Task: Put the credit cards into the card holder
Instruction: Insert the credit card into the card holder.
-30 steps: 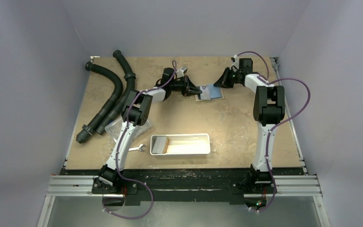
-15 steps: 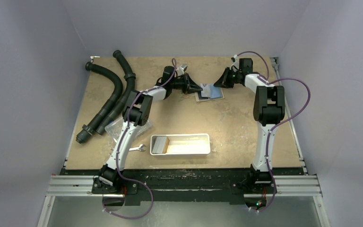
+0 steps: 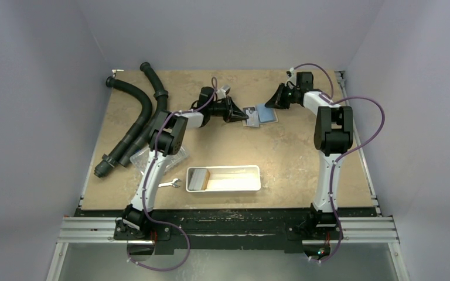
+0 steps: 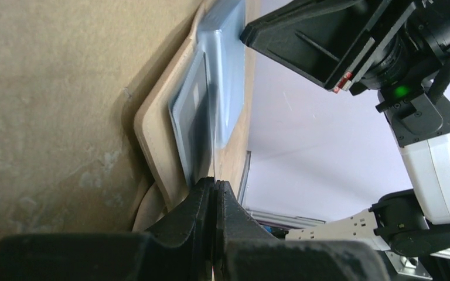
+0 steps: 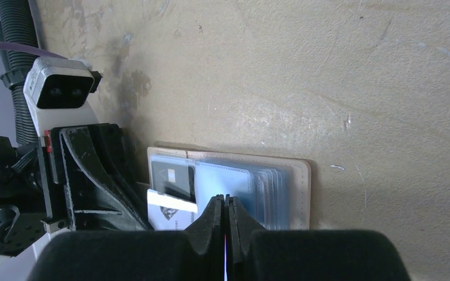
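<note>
The card holder [image 3: 263,112] lies open at the back middle of the table, beige outside with light blue sleeves [image 5: 296,193]. A dark card [image 5: 173,175] sits in its left panel. My left gripper [image 3: 243,113] is at the holder's left edge. Its jaws [image 4: 215,182] are shut, apparently on a thin card seen edge-on. In the right wrist view that card [image 5: 170,212] is white-grey and lies slanted at the left panel's edge. My right gripper [image 3: 268,104] is shut, with its tips [image 5: 224,200] over the right panel's sleeves.
A long white tray [image 3: 252,178] near the front holds a tan-brown flat piece [image 3: 204,178] at its left end. A silver wrench [image 3: 170,184] lies left of it. A clear plastic box [image 3: 143,155] and black hoses [image 3: 137,117] are on the left.
My left gripper has drawn back a little to the left, uncovering the holder's left panel and the card on it. The right arm and the holder have stayed put.
</note>
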You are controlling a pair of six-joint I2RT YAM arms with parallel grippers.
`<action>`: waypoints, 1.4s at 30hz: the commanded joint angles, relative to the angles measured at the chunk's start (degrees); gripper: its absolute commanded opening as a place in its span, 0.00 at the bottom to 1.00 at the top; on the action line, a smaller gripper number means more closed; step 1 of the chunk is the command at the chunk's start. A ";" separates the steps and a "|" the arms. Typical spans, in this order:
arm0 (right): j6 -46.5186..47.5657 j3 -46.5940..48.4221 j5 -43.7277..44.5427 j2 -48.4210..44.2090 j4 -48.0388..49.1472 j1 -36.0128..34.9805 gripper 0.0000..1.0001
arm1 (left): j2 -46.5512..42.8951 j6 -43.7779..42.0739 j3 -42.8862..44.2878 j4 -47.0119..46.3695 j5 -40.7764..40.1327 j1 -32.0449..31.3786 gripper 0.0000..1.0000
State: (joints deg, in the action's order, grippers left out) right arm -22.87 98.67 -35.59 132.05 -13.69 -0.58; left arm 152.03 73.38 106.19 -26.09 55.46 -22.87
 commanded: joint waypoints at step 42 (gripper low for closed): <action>2.57 2.05 2.82 2.60 -4.32 0.40 0.00 | 3.37 1.90 5.52 -3.67 2.37 -0.13 0.00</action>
State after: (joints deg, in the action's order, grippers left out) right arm -22.81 99.94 -35.59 132.60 -15.27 -0.51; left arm 154.19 75.83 108.92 -28.25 57.30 -22.63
